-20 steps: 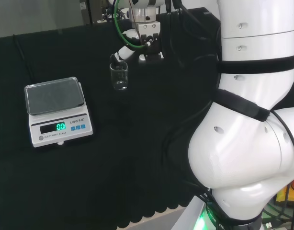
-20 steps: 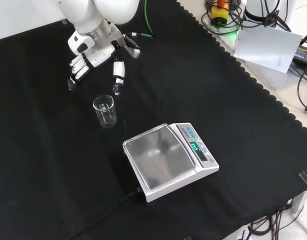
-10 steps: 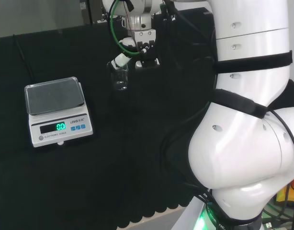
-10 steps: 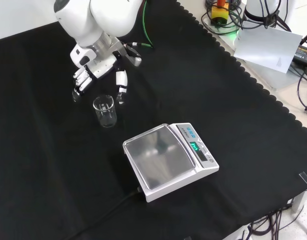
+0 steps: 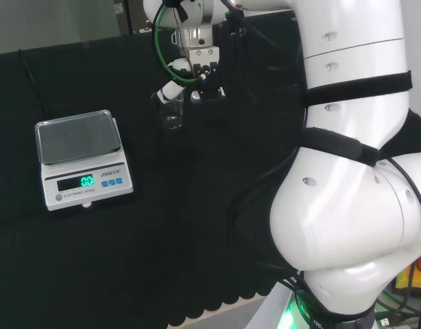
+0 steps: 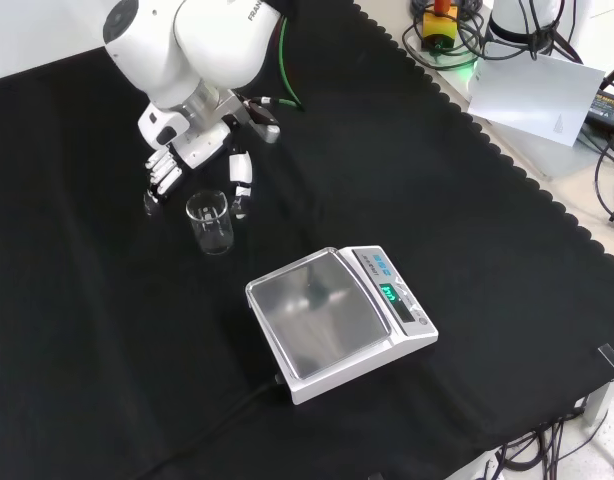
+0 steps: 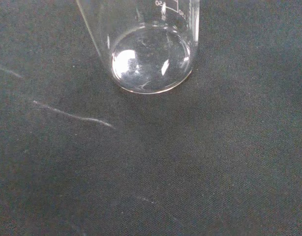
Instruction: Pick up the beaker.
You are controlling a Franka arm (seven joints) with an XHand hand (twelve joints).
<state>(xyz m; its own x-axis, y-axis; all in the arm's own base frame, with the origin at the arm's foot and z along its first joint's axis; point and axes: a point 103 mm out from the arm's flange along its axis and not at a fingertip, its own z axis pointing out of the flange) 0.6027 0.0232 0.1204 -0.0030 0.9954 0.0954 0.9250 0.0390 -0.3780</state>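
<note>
Beaker (image 6: pixel 210 221): upright, empty, just behind the scale (image 6: pixel 339 320).
Hand (image 6: pixel 192 165): fingers spread, flanking it, not gripping.
Plan: I centre, lower, then close evenly.

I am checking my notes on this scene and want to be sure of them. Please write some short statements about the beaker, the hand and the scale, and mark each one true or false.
1. The beaker stands upright on the black cloth. True.
2. The beaker stands on the pan of the scale. False: it stands on the cloth, apart from the scale.
3. The hand has lifted the beaker off the cloth. False: the wrist view shows the beaker's base resting on the cloth.
4. The scale's display is lit green. True.
5. The beaker is full of dark liquid. False: it looks clear and empty.
</note>
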